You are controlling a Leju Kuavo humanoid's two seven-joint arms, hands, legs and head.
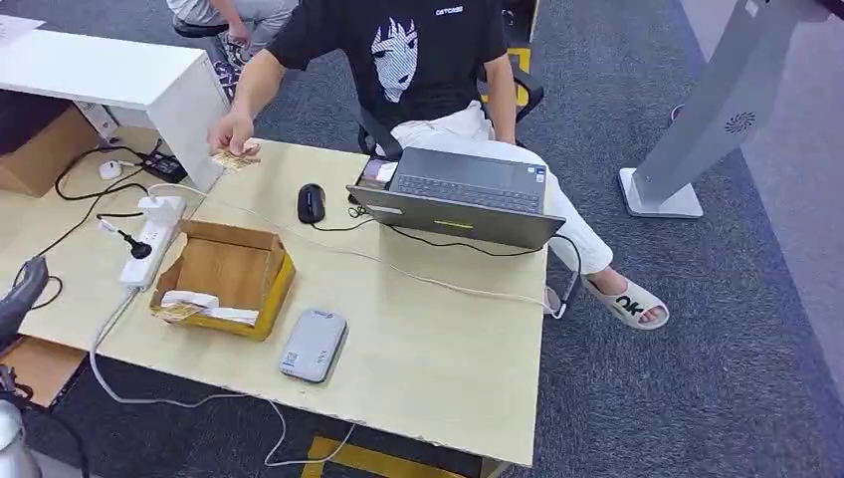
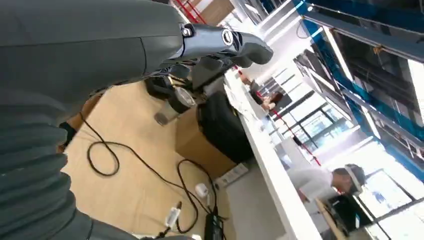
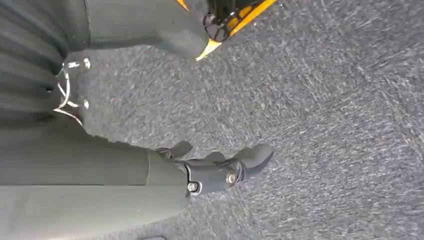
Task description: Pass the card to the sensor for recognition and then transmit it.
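A person's hand holds a yellowish card just above the far left part of the wooden table. The grey card sensor lies flat near the table's front edge. Beside it stands an open cardboard box with another card and a white slip at its front. My left hand sits at the table's left edge, well away from both; its fingers stretch out with nothing in them. My right hand hangs over grey carpet, fingers apart and holding nothing.
A seated person in a black shirt faces the table's far side. An open laptop, a black mouse, a white power strip and trailing cables lie on the table. A white desk stands far left, a grey kiosk stand right.
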